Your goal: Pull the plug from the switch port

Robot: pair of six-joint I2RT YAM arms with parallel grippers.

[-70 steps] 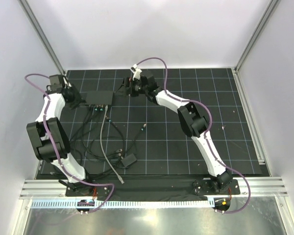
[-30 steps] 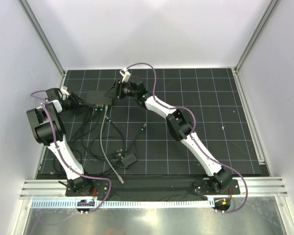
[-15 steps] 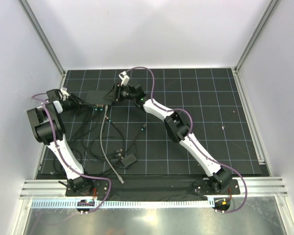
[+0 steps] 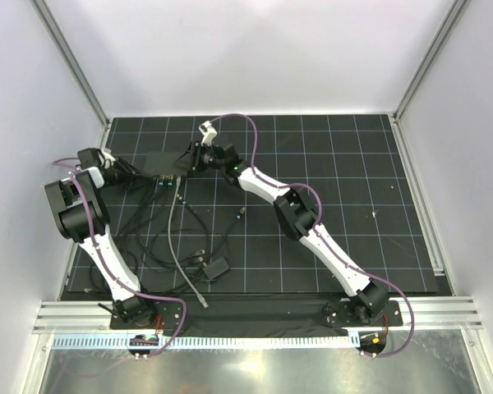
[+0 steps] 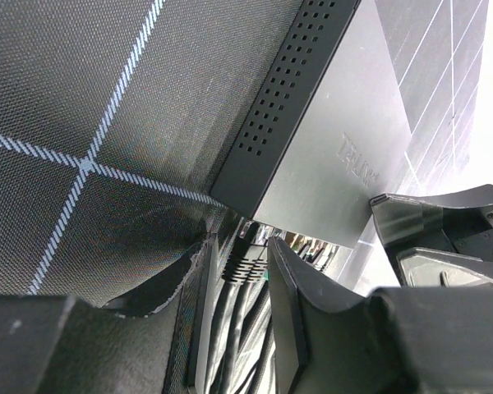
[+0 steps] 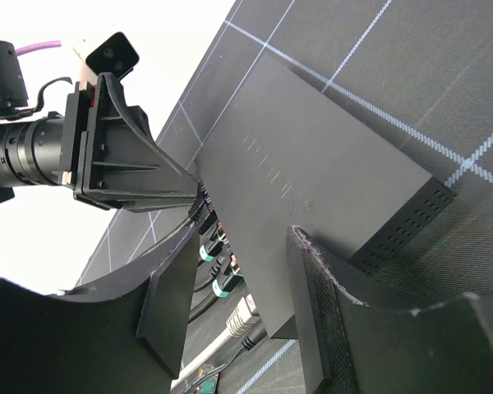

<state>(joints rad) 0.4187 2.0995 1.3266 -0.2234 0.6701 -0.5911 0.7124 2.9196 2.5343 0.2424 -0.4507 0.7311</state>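
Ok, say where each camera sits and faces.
Top external: high behind the bases, looking down on the mat; left arm and right arm meet at the switch.
Left wrist: low at the switch's end, looking along it; left fingers flank a plug.
Right wrist: above the opposite end, looking back; right fingers frame it.
Shared: both wrist views show the switch and the other arm's fingers.

Left tool (image 5: 240, 258) and right tool (image 6: 238, 271) face each other (jaws parted).

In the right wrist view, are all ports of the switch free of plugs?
No, several plugs sit in the port edge of the switch.
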